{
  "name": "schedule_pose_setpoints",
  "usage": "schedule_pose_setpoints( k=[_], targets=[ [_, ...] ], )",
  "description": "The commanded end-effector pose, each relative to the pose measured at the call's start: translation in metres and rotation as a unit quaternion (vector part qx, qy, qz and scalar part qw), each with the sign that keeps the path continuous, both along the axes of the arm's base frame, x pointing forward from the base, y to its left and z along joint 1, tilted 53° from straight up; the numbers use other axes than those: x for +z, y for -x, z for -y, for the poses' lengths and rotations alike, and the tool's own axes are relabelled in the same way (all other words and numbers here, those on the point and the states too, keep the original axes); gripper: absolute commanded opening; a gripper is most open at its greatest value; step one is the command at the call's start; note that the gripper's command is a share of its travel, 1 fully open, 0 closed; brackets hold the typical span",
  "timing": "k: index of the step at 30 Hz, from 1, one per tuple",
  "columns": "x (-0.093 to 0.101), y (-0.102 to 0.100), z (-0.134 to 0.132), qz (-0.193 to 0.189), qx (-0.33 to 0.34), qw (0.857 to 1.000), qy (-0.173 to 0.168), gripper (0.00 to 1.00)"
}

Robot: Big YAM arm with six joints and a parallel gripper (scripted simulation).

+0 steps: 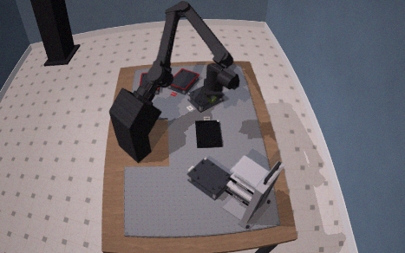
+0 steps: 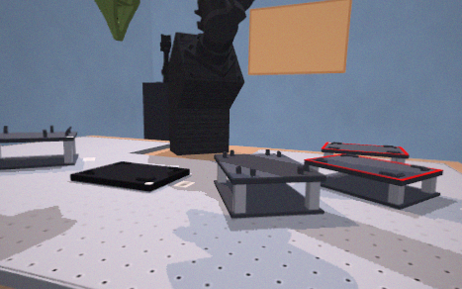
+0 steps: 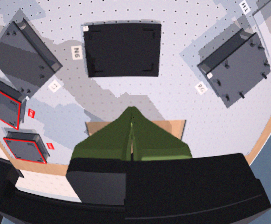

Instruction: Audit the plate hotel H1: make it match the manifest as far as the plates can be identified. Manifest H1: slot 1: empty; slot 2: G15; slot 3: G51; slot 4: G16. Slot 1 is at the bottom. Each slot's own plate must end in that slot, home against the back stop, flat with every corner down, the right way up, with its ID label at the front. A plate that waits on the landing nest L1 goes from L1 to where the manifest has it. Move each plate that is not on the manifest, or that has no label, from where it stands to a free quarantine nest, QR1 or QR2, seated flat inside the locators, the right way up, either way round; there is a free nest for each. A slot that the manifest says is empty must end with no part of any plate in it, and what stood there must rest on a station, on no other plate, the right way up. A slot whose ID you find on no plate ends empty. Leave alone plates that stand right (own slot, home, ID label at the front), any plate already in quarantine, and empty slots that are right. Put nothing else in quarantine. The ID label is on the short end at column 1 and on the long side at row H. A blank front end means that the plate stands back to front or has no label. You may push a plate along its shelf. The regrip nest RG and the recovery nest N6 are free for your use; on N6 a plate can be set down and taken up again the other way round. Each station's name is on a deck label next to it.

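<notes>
Plate [image 1: 208, 133]: flat black slab, lying at bench [image 1: 151, 225] centre, 6 o'clock of the arm's jaws [image 1: 212, 99]. Judged stiff, light, smooth-sided; grip across the long edges. Jaws fully closed, holding nothing.

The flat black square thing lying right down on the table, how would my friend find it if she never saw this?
Start at the tall black tower on the wooden table. Look toward the middle of the grey mat beside it: the flat black pad lies there. The other platforms, such as the grey one and the two red-edged ones, stand raised on legs, but this one lies low on the mat.
</notes>
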State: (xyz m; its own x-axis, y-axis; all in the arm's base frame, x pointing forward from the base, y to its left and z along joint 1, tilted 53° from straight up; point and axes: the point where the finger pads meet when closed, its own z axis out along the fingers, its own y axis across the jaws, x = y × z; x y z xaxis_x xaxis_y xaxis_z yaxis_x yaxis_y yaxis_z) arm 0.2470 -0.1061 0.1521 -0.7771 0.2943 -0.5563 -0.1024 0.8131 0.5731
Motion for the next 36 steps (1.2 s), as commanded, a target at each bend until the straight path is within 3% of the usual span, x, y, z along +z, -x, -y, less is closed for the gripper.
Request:
schedule_pose_setpoints(
  k=[1, 4, 6, 11, 12, 14, 26, 33, 36],
  targets=[
    [0.007, -0.009, 0.026, 0.020, 0.000, 0.999, 0.028, 0.00],
    [0.003, -0.011, 0.035, 0.020, 0.000, 0.999, 0.028, 0.00],
    [-0.013, -0.005, 0.028, 0.009, -0.020, 1.000, 0.002, 0.00],
    [-0.018, -0.006, 0.037, 0.011, -0.047, 0.999, -0.008, 0.00],
    [-0.008, -0.011, 0.046, 0.024, -0.053, 0.998, 0.008, 0.00],
    [-0.024, -0.007, 0.045, 0.014, -0.070, 0.997, -0.015, 0.00],
    [-0.045, -0.012, 0.079, 0.027, -0.164, 0.985, -0.042, 0.00],
    [-0.053, -0.014, 0.091, 0.032, -0.203, 0.977, -0.052, 0.00],
    [-0.047, -0.019, 0.085, 0.041, -0.213, 0.975, -0.050, 0.00]
  ],
)
